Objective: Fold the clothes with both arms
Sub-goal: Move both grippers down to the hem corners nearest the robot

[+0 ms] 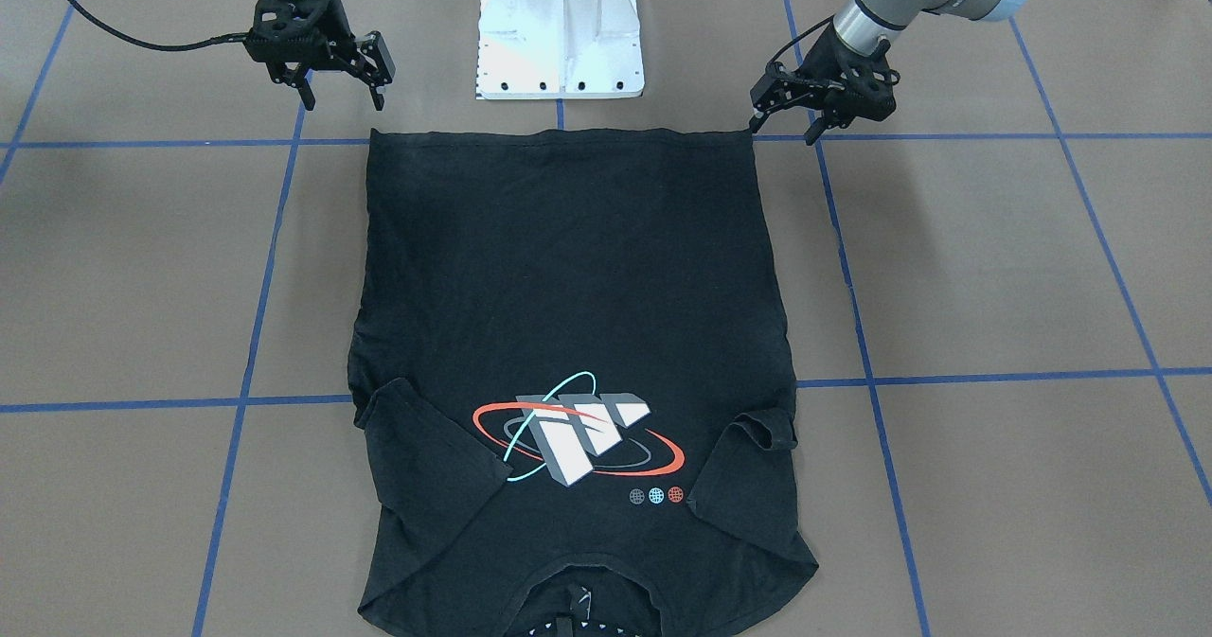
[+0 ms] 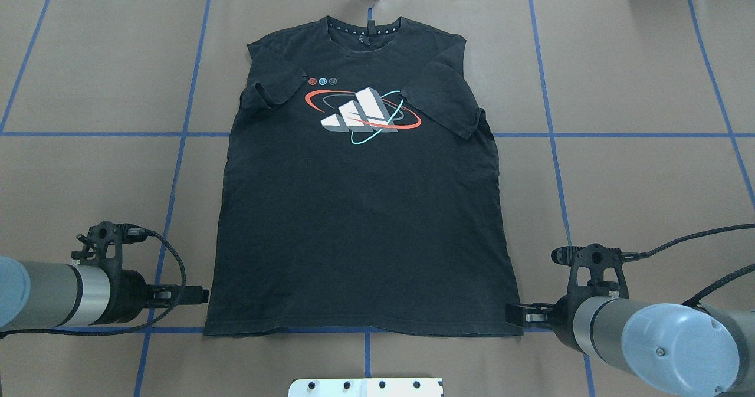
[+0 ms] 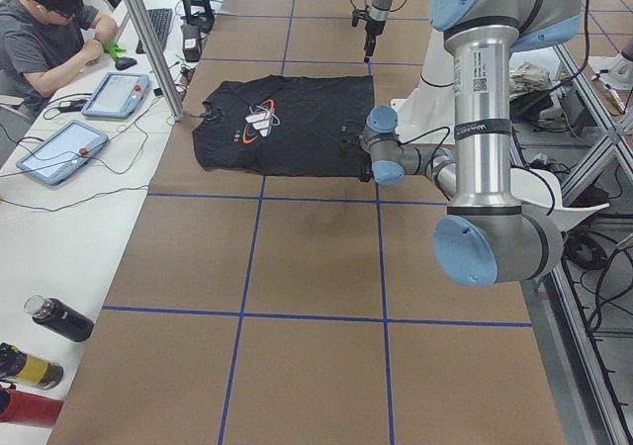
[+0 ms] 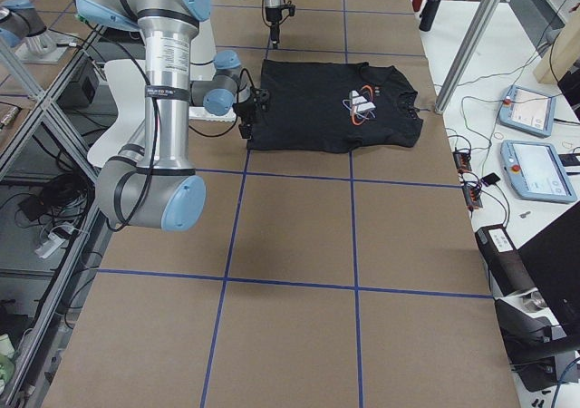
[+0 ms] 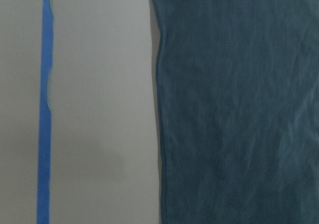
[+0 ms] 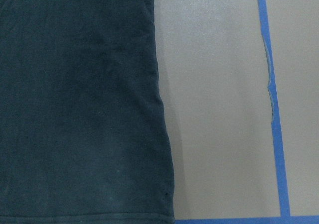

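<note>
Two grippers, front-facing view: the left gripper (image 1: 783, 133), upper right, has its fingers spread and grasps nothing, one fingertip right at a hem corner of the T-shirt (image 1: 568, 268). The right gripper (image 1: 345, 104), upper left, is likewise spread and empty, just past the other hem corner.
T-shirt, front-facing view: flat on the table (image 1: 994, 258) at centre frame, hem toward the white pedestal (image 1: 559, 31), graphic (image 1: 578, 433) facing up, both sleeves folded inward, collar at the bottom edge.
Overhead view: T-shirt (image 2: 365, 208) at centre, collar at top. The left gripper (image 2: 197, 295) sits at lower left just beside the hem corner, and the right gripper (image 2: 519, 313) at lower right meets the opposite corner.
Left side view: T-shirt (image 3: 297, 119) in the upper middle, graphic toward the frame's left.
Right side view: T-shirt (image 4: 317, 109) in the upper middle, collar toward the frame's right.
Left wrist view: T-shirt (image 5: 239, 104) fills the right half, its edge running top to bottom, with blue tape (image 5: 46, 109) at far left.
Right wrist view: T-shirt (image 6: 75, 99) fills the left half, its hem corner at the bottom, with blue tape (image 6: 271, 99) at right.
</note>
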Motion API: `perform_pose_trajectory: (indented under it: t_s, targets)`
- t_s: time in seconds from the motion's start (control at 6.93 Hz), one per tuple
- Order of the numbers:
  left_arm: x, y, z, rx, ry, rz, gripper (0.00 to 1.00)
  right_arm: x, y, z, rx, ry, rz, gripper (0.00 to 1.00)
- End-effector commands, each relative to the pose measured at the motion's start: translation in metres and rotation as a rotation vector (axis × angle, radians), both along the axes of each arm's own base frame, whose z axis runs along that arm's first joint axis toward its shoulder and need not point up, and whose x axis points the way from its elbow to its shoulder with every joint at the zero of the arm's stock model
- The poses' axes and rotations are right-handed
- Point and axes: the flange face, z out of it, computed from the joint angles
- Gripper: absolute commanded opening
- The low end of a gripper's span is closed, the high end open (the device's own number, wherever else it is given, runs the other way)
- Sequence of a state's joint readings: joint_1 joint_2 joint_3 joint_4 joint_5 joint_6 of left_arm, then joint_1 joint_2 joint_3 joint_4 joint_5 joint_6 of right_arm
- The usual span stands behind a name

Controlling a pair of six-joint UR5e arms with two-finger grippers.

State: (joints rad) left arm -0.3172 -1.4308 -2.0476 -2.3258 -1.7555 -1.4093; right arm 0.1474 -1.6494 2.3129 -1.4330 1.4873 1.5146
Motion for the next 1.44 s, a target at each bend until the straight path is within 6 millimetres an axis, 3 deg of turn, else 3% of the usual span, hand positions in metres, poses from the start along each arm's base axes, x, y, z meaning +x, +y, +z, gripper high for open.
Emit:
perform_pose_trajectory:
  t_s: [0.0, 0.29, 0.58, 0.87, 1.15, 1.3]
  targets:
    - [0.027, 0.02, 0.01, -0.029, -0.015, 0.017, 0.85, -0.004, 0.003, 0.001, 0.006, 0.003, 0.004, 1.0]
    - [0.047, 0.022, 0.006, -0.029, -0.006, 0.032, 0.68, -0.005, 0.002, 0.0, 0.006, 0.001, 0.004, 1.0]
    - [0.047, 0.022, 0.008, -0.028, -0.009, 0.033, 0.64, -0.005, 0.002, -0.001, 0.007, -0.002, 0.004, 1.0]
    - [0.05, 0.024, 0.01, -0.031, -0.013, 0.038, 0.48, -0.005, 0.002, -0.001, 0.007, -0.002, 0.004, 1.0]
    - [0.051, 0.028, 0.011, -0.034, -0.015, 0.048, 0.44, -0.005, 0.002, -0.001, 0.007, -0.002, 0.004, 1.0]
    - [0.051, 0.028, 0.009, -0.04, -0.011, 0.048, 0.37, -0.005, 0.002, -0.001, 0.007, -0.004, 0.004, 1.0]
